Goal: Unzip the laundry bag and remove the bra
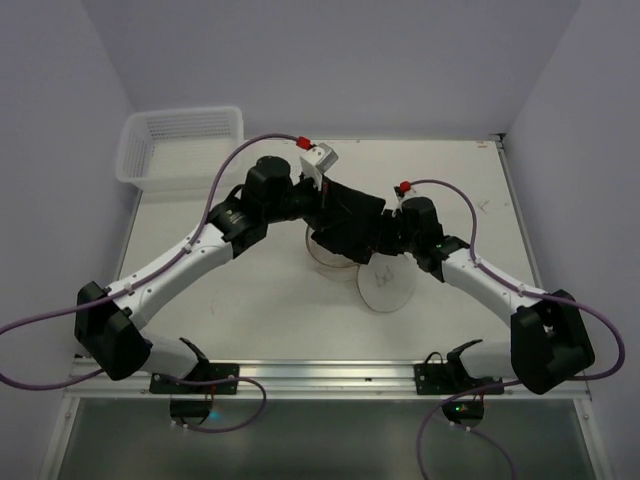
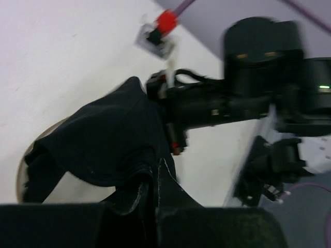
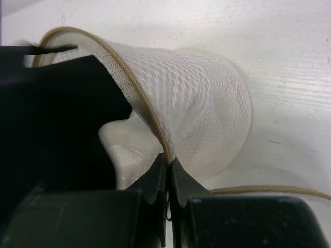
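Right wrist view, bottom centre: right gripper, both fingers pressed together on the beige zipper rim of the round white mesh laundry bag. The mesh wall rises from the pinch toward the upper left, and the mouth gapes. Inside that mouth, filling the left half of the frame: black fabric bra.

Left wrist view, bottom centre: left gripper clamped on a fold of the bra. The fabric bulks up and to the left from the fingers. A sliver of beige rim shows beneath it at the left edge, so part of the garment seems to lie over or in the bag. How much, cannot tell.

Top view: both grippers meet at frame centre with the bra between them. One white bag face lies flat on the white table, just lower right of centre. The left arm has the garment; the right arm anchors the bag.

Judgement: the bra should leave along the line away from the right pinch, toward the upper left of the top view. The white plastic mesh basket stands there, well apart.
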